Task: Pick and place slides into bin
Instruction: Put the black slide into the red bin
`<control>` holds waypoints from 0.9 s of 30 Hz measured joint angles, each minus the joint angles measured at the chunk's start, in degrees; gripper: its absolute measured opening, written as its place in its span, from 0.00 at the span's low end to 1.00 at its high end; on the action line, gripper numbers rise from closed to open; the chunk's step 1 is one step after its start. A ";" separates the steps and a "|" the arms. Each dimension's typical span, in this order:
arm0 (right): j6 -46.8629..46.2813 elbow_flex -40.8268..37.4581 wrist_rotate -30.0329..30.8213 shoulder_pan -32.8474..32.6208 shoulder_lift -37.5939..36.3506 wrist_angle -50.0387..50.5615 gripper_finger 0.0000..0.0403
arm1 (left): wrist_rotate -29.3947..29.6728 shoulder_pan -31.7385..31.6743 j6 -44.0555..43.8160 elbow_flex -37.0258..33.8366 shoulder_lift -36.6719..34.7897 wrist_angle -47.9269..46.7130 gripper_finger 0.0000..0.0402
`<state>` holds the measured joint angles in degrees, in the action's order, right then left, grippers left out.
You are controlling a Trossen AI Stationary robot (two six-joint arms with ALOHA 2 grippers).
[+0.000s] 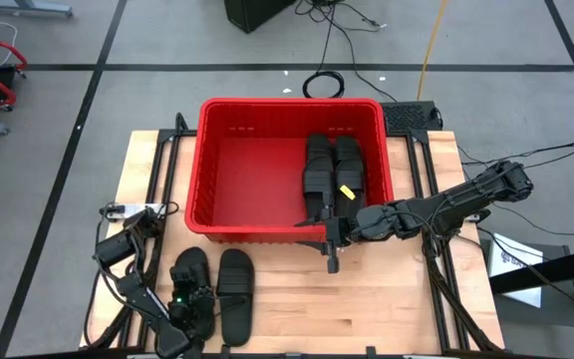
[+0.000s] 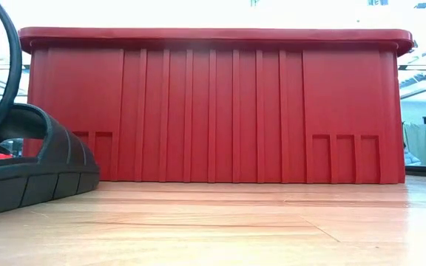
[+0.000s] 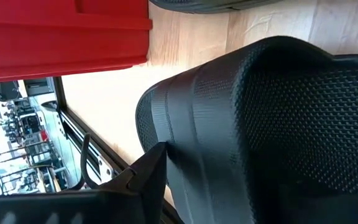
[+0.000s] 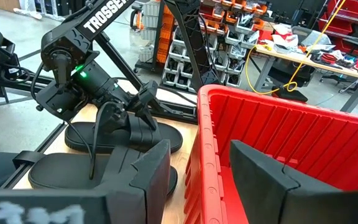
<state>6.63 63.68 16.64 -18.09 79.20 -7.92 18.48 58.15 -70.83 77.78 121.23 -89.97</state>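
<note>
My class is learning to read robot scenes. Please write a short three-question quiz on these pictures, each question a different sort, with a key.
1. True or false: the red bin is empty.
2. How many slides lie on the table outside the bin? A) one B) two C) four
3. Fill in: the right claw straddles the bin's near ____.

Key:
1. False: slides lie inside, by its right wall.
2. B: one under the left claw, a second slide beside it.
3. Rim.
</note>
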 joint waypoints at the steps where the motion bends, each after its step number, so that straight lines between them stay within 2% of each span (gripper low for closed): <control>1: 0.00 0.00 0.00 0.00 0.00 0.00 0.38 | 0.00 0.00 0.00 0.00 0.00 0.00 0.39; 13: 0.00 0.00 0.00 0.00 0.00 0.00 0.38 | -0.24 0.00 -0.20 0.44 -0.07 -0.26 0.03; 15: 0.00 0.00 0.00 0.00 0.00 0.00 0.38 | -0.24 -0.02 -0.22 0.44 -0.09 -0.23 0.01; 22: 0.02 -0.04 0.00 0.07 0.00 -0.07 0.39 | -0.44 -0.02 -0.43 0.44 -0.11 -0.15 0.05; 27: 0.33 -1.73 0.00 0.65 0.00 -1.71 0.39 | -1.46 -0.02 -1.57 0.46 -0.19 -0.06 0.01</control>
<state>6.96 61.95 16.64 -17.44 79.20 -9.64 17.02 58.13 -72.39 78.24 121.04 -90.03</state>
